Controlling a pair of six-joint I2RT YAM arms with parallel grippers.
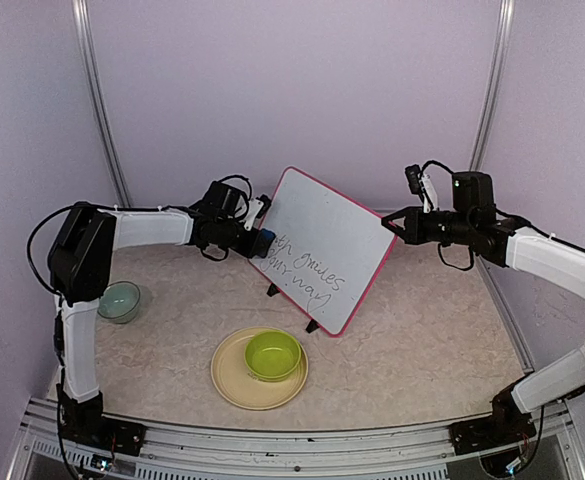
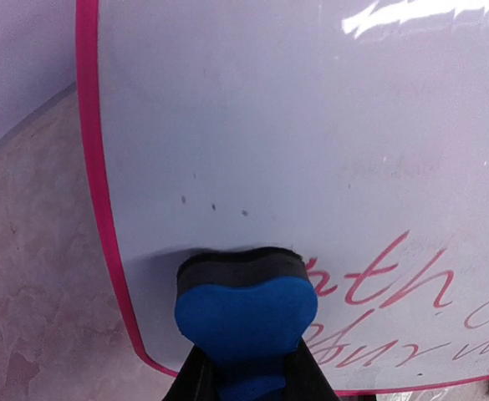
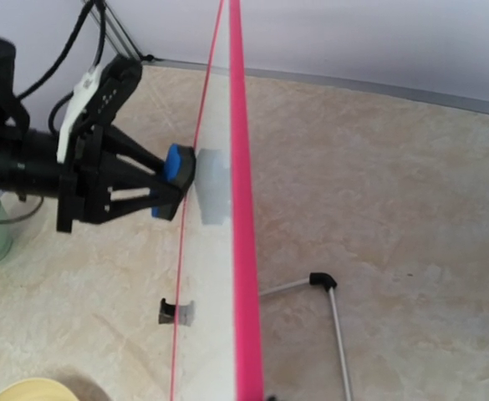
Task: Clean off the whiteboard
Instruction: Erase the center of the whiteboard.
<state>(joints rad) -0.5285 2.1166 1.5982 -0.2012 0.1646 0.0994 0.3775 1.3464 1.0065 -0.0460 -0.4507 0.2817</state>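
Your whiteboard (image 1: pixel 322 245) stands on its feet (image 1: pixel 271 291) in the middle of the table (image 1: pixel 422 340), leaning back and turned at an angle. Its upper part is white. Handwriting (image 1: pixel 307 270) covers the lower part.

Your left gripper (image 1: pixel 247 238) is clamped on a blue eraser (image 2: pixel 246 313). The eraser's black felt face is pressed against the board near its left edge, just left of the first written word. A few small dark specks sit on the board above the eraser.

Your right gripper (image 1: pixel 397 225) is closed, with its tips at the board's right edge near the upper corner. You cannot tell from these views whether it pinches the frame or only touches it.

In front of the board, a green bowl (image 1: pixel 273 355) sits on a plate (image 1: pixel 234 385). A pale bowl (image 1: pixel 120 300) stands well off to the left, beside the left arm.
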